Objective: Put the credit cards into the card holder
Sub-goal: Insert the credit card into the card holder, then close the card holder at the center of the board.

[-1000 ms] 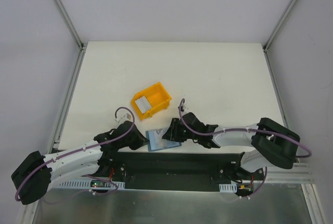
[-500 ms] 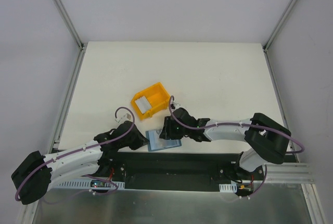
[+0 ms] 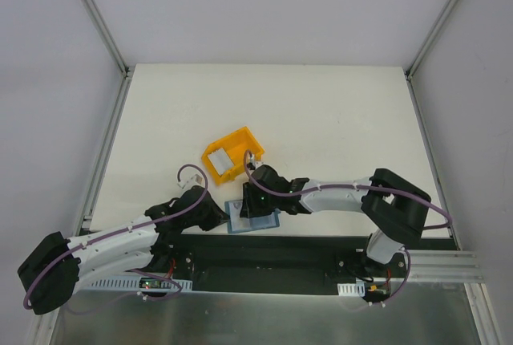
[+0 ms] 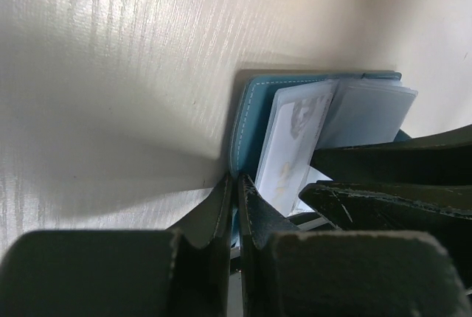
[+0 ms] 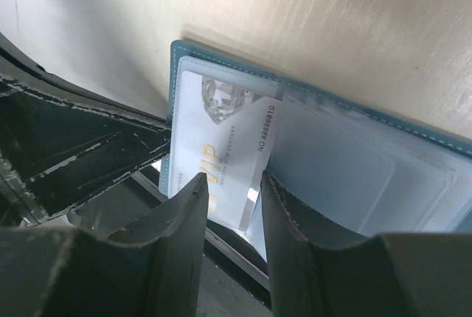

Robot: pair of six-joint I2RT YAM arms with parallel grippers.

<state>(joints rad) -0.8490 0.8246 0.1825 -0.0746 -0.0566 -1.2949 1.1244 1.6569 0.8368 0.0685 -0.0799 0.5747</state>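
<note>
Clamping the stitched teal edge of the card holder (image 4: 249, 114) at the near side of the table (image 3: 321, 120), the left gripper (image 4: 237, 186) is squeezing tight; the right gripper (image 5: 233, 181), parted, is straddling a glossy credit card (image 5: 221, 136) inside.

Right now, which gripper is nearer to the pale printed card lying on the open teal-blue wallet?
Right. The right gripper is over the pale printed card, jaws apart. The left gripper is shut on the teal-blue wallet, at its edge beside the card.
</note>
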